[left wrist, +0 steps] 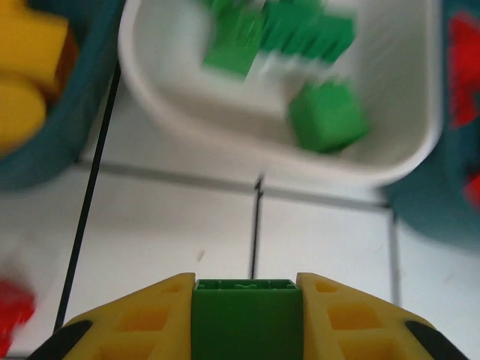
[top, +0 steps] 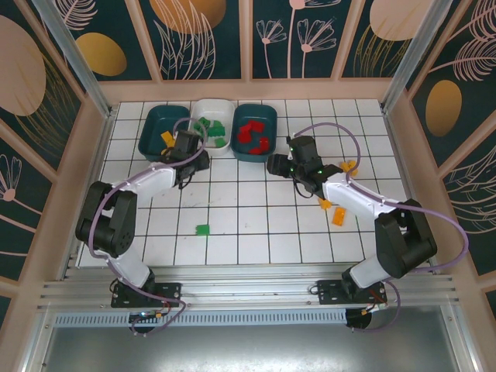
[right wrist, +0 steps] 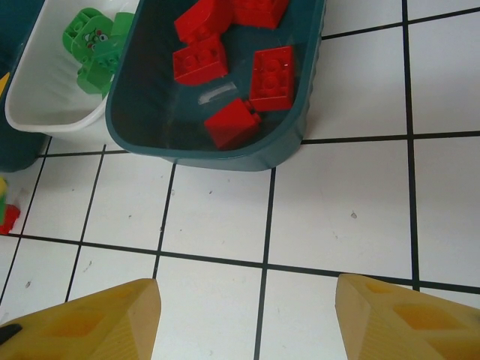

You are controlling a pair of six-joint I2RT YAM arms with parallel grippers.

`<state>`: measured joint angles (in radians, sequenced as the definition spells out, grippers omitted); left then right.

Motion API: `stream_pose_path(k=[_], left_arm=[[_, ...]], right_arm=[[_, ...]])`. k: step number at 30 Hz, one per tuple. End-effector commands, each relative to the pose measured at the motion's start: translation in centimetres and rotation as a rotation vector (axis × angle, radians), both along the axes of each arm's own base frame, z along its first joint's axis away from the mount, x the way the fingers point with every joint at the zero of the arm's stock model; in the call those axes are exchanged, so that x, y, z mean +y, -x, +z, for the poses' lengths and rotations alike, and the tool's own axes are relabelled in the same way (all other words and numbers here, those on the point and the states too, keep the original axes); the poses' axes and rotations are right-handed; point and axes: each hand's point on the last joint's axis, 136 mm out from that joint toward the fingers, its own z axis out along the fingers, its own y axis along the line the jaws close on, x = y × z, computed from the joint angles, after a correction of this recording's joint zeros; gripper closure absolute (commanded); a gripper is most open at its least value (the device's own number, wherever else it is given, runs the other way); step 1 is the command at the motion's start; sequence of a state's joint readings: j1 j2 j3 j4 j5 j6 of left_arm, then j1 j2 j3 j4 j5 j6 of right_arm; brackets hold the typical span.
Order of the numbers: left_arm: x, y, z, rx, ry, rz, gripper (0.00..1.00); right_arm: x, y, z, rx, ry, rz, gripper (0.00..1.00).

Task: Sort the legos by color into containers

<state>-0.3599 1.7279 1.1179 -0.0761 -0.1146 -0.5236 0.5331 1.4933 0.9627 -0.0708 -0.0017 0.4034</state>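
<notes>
We see our left gripper (left wrist: pixel 246 296) clamped on a green brick (left wrist: pixel 246 326) just short of the white tub (left wrist: pixel 225 154) — from above, a second green brick (top: pixel 202 229) lies loose; our right gripper (right wrist: pixel 247 311) gapes empty near the red-filled teal tub (right wrist: pixel 217 155).

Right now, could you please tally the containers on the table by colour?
Dark teal tubs: 2
White tub: 1
Total: 3 containers
</notes>
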Motion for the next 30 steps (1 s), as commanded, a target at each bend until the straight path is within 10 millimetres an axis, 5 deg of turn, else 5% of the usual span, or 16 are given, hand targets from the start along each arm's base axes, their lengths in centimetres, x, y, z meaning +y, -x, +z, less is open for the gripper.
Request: stream_pose_path(k=[1,8,12,16,17,20,23,30], left_arm=[[-1.1,-3.9,2.1,-0.048,-0.008,0.002,0.78],[-2.6,-10.5,2.4,-0.048,-0.029,0.004,0.71],[-2.7,-11.7,4.1,-0.068,-0.048,0.002,0.42],[-2.0,-10.2,7.1,-0.129,-0.037,0.007,0.10],[-1.8,-9.7,7.7,-0.138,-0.034,0.006,0.08],[-1.2,-7.3,9.4,-0.144,-0.004,0.007,0.08],[-1.2,-2.4,8.4,-0.106,0.102,0.004,0.09],[-3.4,13.1,-0.2,0.105,0.122,-0.094,0.09]], right_arm=[[0.6,-0.7,1.1,-0.019,-0.022,-0.015,0.36],[-0.8,-0.2,1.5,-0.041,0.027,-0.042,0.37],[-1.1,0.2,2.1,-0.054,0.035,-0.038,0.35],[-1.4,0.1,2.7,-0.072,0.047,-0.044,0.34],[-1.4,0.1,2.7,-0.074,0.049,-0.043,0.34],[-1.1,-0.2,3.1,-0.082,0.042,-0.033,0.34],[-0.7,-0.3,2.9,-0.080,0.028,-0.024,0.34],[-0.9,-0.8,1.4,-0.063,0.018,-0.069,0.34]])
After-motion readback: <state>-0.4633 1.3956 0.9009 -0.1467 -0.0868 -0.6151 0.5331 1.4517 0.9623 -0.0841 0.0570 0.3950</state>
